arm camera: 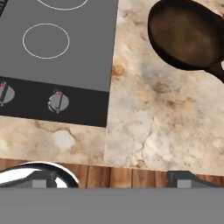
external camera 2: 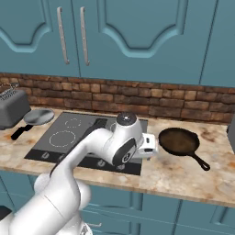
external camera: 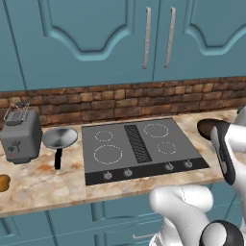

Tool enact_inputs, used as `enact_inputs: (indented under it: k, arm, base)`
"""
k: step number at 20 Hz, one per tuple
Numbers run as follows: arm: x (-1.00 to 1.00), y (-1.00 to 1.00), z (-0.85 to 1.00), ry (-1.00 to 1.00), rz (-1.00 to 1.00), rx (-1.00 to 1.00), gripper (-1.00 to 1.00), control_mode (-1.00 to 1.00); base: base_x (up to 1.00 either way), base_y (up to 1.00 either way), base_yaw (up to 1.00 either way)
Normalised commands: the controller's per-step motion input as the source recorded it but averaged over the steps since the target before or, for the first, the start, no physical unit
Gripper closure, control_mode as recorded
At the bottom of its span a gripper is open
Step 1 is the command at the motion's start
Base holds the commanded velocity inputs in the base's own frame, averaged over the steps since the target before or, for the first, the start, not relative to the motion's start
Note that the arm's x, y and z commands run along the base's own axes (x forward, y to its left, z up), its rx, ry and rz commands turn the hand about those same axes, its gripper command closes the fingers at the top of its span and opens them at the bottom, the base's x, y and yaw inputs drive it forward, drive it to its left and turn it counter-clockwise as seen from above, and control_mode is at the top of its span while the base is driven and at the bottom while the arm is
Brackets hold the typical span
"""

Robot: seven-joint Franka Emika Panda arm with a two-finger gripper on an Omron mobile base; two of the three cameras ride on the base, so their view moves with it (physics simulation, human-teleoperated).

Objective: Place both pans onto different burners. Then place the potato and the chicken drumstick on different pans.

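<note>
The pans sit at opposite ends of the counter, neither yet on a burner. Going left to right in the left base view: the toaster point(external camera: 20, 137), then the shiny silver pan point(external camera: 59, 138) just beside the cooktop's point(external camera: 144, 166) left edge, its black handle pointing toward six o'clock, at the counter's front. A brownish lump at the far left edge may be the potato point(external camera: 3, 183); too little of it shows to be sure, and I can't make out the drumstick. Past the burners point(external camera: 107, 154), on bare marble right of the cooktop, lies the dark brown pan point(external camera 2: 178, 141).

That brown pan is the nearer one. In the hand view it lies at about one o'clock from the gripper point(arm camera: 111, 179), well apart from it, its handle leaving the frame toward four o'clock. The right base view shows the whole handle running toward the counter's front right, which the hand view cuts off. The gripper's fingers stand spread wide with nothing between them, hovering over the counter's front edge.

My guess is the hand must travel forward and right, then turn to cross the handle.
</note>
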Motion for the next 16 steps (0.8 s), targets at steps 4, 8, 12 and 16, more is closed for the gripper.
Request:
enact_inputs:
  k: [4,8,12,16]
  arm:
    - [0.12,-0.5,0.0,0.0,0.0,0.0,-1.0,-1.0]
    - [0.26,-0.44,0.0,0.0,0.0,0.0,-1.0,-1.0]
    - [0.3,-0.45,0.0,0.0,0.0,0.0,-1.0,-1.0]
    - [0.23,-0.46,-0.05,0.0,0.0,0.0,-1.0,-1.0]
  base:
    - [0.0,0.0,0.0]
    - [0.0,0.0,0.0]
    - [0.0,0.0,0.0]
    - [0.0,0.0,0.0]
